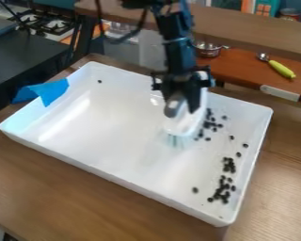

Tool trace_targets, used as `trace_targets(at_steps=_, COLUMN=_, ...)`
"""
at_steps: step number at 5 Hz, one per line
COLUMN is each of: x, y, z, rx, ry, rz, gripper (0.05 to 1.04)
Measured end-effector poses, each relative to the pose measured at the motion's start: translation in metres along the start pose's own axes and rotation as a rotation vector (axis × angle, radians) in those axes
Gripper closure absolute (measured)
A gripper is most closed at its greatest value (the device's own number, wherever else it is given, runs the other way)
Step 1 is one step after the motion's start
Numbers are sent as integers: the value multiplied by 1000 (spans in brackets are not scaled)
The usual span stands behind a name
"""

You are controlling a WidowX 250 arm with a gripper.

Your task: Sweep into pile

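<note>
Held in the black gripper [184, 108], with fingers closed on it: the white brush [186, 123], bristles [176, 140] down inside the white tray [103, 122], right of centre. Just beside it, a loose patch of black beans [208, 124]; down along the right edge, toward the near right corner, a denser cluster [225, 188]. Likely to scatter light, round beans across slick plastic if swept too fast, or to leave some behind if skimmed too high. Easy to miss: the lone bean [99, 81] by the far left corner, and the stray bean [195, 190] left of the cluster, if brushed only along the right edge. Liable to twist the brush in the grip on catching the right wall, or, if pressed too hard, to drag the tray over the table [84, 197] and spread the cluster instead of gathering it.
</note>
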State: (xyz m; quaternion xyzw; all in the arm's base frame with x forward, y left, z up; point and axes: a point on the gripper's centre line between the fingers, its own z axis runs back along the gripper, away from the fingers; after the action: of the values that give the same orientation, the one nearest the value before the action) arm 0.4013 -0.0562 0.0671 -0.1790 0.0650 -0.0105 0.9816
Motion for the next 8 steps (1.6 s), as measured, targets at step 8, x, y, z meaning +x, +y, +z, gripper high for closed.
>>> trace_targets(at_steps=8, x=-76, y=99, z=123, rx=-129, ry=-197, rz=-19, gripper=598)
